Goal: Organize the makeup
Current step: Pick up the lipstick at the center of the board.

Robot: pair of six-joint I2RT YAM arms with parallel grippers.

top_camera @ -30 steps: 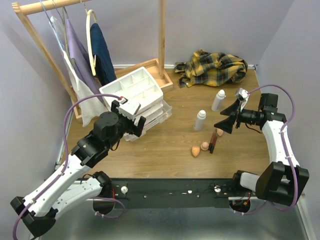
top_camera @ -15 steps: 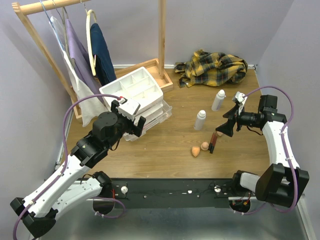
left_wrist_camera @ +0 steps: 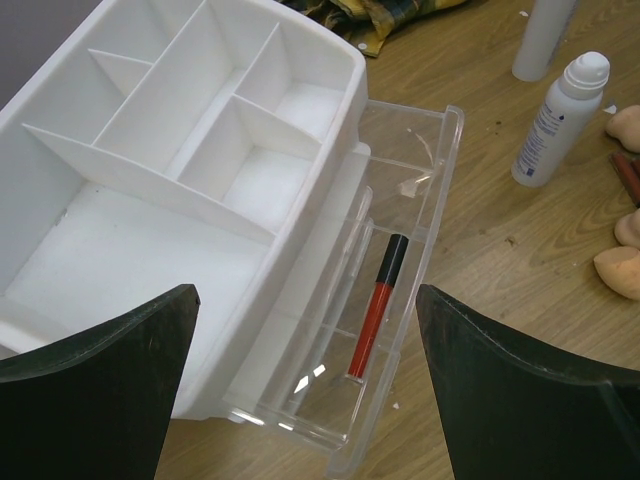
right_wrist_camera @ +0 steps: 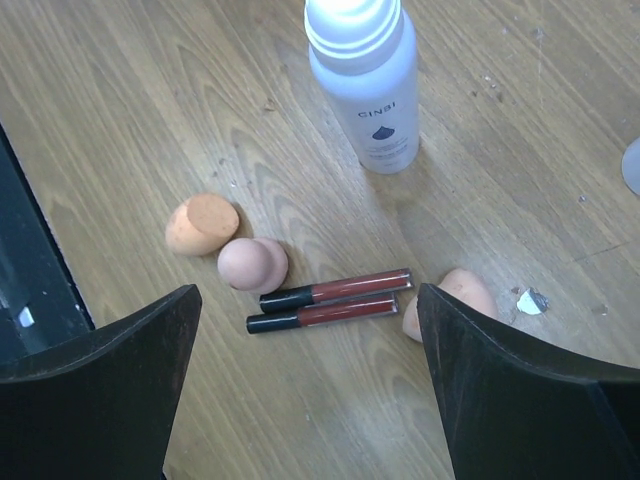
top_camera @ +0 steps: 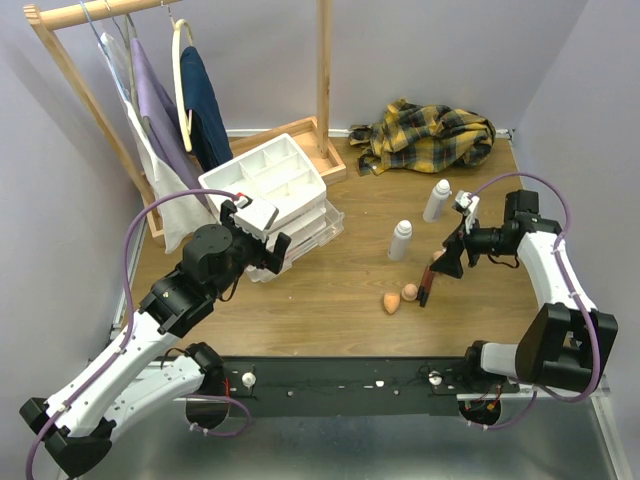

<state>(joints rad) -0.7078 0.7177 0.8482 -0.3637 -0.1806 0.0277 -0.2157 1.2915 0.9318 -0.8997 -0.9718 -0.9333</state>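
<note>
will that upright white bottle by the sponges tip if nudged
Probably: the white bottle stands tall and narrow on a small base, so a high push would likely topple it. Its round body might then roll on the wooden table. The smooth plastic may slip.

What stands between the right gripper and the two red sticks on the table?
Nothing visible does. The open right gripper hangs over the red sticks; the sponges lie at their ends, and the bottle stands beyond.
</note>
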